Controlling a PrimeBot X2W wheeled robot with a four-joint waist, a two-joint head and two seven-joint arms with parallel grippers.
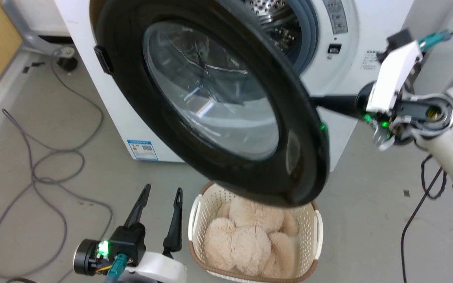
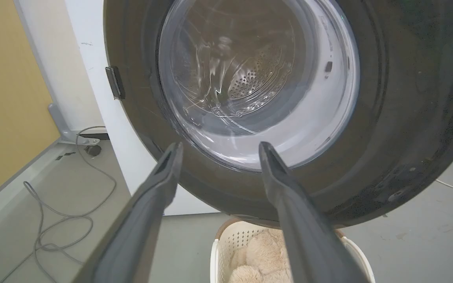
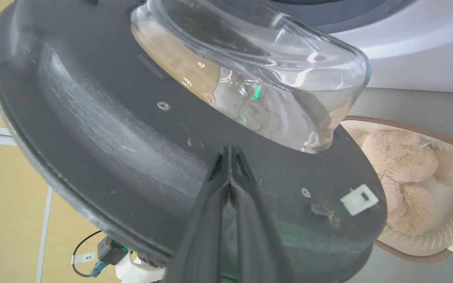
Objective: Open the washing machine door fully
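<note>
Above grey floor (image 1: 368,196), the pinched-together right gripper (image 3: 230,157) is pushing the washing machine door (image 1: 210,90) wider from inside; left gripper (image 1: 162,191) is idling, splayed.

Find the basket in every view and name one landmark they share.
Head view: basket bottom centre, below the door.
Left wrist view: basket at the bottom edge, centre-right.
Right wrist view: basket at the right, lower half.
Shared landmark: the door, with its clear bowl.
</note>
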